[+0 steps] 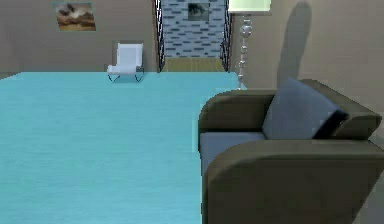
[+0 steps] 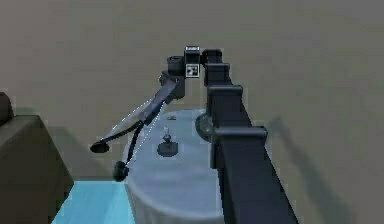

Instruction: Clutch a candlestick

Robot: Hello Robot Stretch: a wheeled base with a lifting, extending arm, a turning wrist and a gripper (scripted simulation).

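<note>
In the arm side view a small dark upright thing on a round base (image 2: 168,146) stands on a round grey-blue table (image 2: 180,190); its shape is too small to name as a candlestick. My arm (image 2: 235,140) reaches out over the table's right part. The gripper (image 2: 112,157) points down and left from its dark body (image 2: 178,75), with its thin fingers (image 2: 140,120) ending near the table's left edge. The small thing stands just right of the fingers. The gripper holds nothing.
A dark brown armchair (image 1: 290,150) with blue-grey cushions stands at the forward view's right on a teal carpet (image 1: 90,140); its side (image 2: 25,165) shows left of the table. Beyond are a floor lamp (image 1: 247,40), a white chair (image 1: 126,60), a doorway (image 1: 193,35) and a wall picture (image 1: 76,14).
</note>
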